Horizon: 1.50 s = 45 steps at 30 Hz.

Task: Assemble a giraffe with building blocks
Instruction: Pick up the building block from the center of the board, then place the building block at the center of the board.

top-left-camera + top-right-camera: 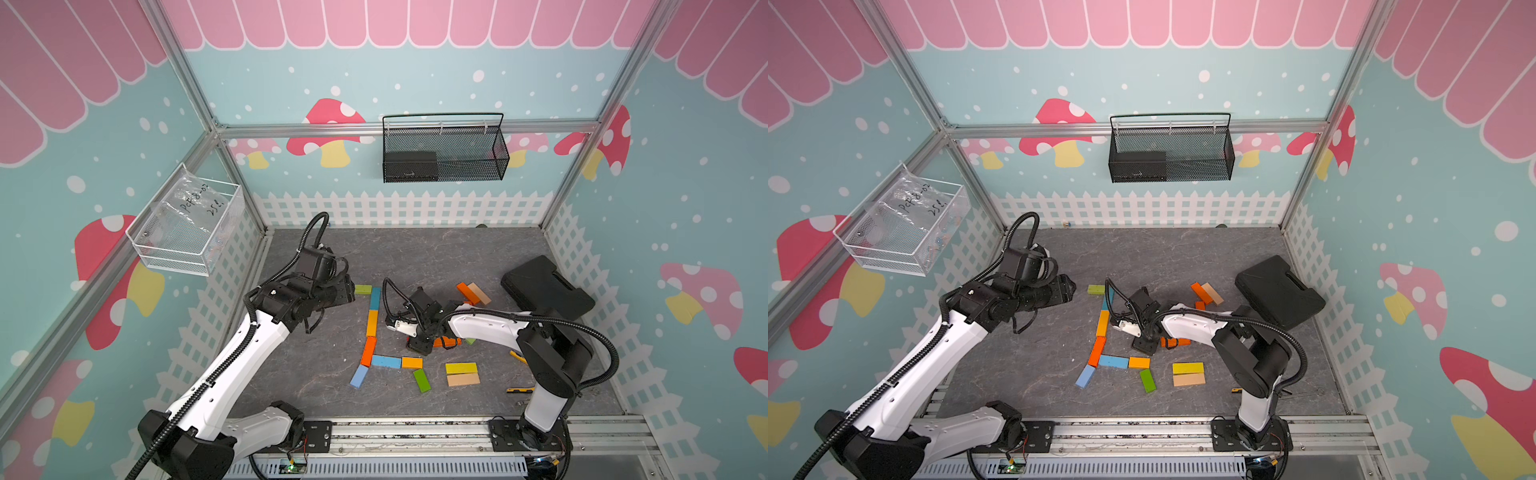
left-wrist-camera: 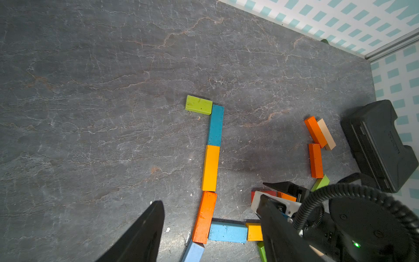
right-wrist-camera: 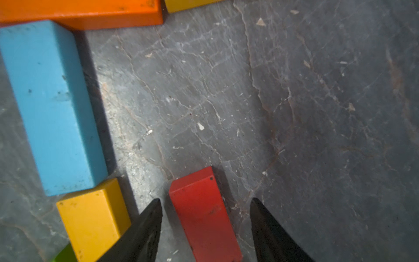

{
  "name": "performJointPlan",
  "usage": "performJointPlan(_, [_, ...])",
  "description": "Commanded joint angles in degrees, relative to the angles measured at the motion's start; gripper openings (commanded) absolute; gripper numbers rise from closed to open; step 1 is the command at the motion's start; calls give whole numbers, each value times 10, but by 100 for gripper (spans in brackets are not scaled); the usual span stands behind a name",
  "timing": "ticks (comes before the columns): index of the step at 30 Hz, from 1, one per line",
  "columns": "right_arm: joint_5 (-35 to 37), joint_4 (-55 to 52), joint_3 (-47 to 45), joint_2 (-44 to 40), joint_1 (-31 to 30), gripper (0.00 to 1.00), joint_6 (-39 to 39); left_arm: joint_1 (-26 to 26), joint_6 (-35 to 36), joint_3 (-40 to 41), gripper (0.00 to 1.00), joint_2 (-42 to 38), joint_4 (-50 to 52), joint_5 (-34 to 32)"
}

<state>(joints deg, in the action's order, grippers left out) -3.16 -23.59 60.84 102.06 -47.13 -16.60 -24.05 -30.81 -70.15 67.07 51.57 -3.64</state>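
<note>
mesh basket [image 1: 478,154]: black box [image 1: 410,164]; wire bin [image 1: 172,249]: bag [image 1: 195,203] (labelled); building blocks [image 1: 461,368]: tabletop [image 1: 415,257]

Your site: staged robot test cell. Evidence: aluminium frame [image 1: 540,126] boxing in your bench; cartoon mushroom backdrop [image 1: 415,75] on walls; left arm [image 1: 232,361], right arm [image 1: 486,326] bolted to rail [image 1: 415,434]; cabling exposed.

left arm [image 1: 241,365], right arm [image 1: 486,326]: white shells, black joints; black ribbed cable conduits [image 1: 307,230]; right gripper [image 3: 205,199] black, pointed; green led [image 2: 356,245].
</note>
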Motion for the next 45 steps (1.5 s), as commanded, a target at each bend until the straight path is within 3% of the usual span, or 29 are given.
performJointPlan(1, [17,-10,7,15,5,58,-11,3,10,-3,71,1,1,-7])
performJointPlan(8, [40,-11,10,14,28,17,26,17,10,-3,71,3,0,-6])
performJointPlan(14, [59,-27,82,12,100,13,123,17,8,-6,71,11,-3,2])
performJointPlan(17, [79,-83,172,51,140,13,187,17,5,-8,71,14,-6,5])
performJointPlan(20, [77,-112,240,100,146,14,191,17,3,-7,71,17,-7,8])
performJointPlan(23, [86,-108,262,121,146,14,142,17,3,-6,71,11,-6,2])
performJointPlan(27, [99,-79,285,128,150,11,10,18,-3,-8,71,-6,-5,-11])
performJointPlan(36, [15,-61,320,141,169,6,-317,21,-11,-27,71,-24,-2,-18])
performJointPlan(45, [24,-116,417,248,195,4,-384,25,-6,-30,71,-10,-4,-11])
